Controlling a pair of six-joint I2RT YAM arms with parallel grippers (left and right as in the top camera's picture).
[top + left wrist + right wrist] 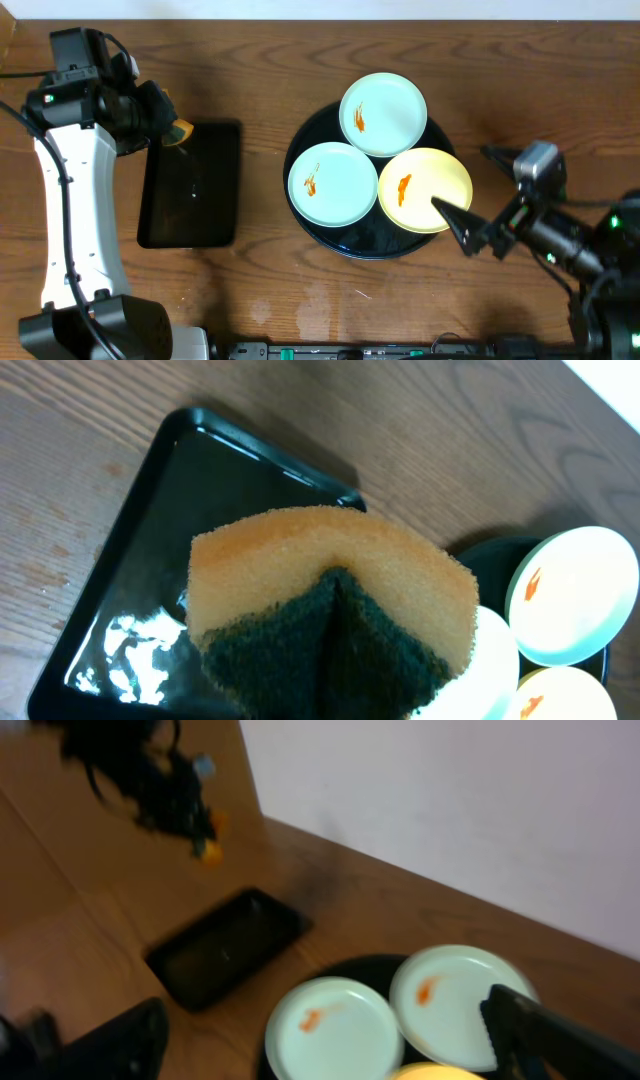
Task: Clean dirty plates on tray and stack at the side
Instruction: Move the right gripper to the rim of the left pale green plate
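The left hand [163, 118] is clenched on a sponge [330, 610], yellow with a dark green scouring face, which is pinched so that the green side folds inward. It is held above the far corner of the rectangular black tray [190, 190], which rests on the wooden bench [270, 60]. The right hand [460, 177] is spread wide and grasps nothing; one dark fingertip [440, 206] is seen over the near-right part of the pale yellow plate [420, 180], though contact cannot be judged. That plate is set on the round black tray [365, 247] with the left mint-blue plate [333, 183] and the far mint-blue plate [383, 113], all three close together. An orange smear is carried by each plate
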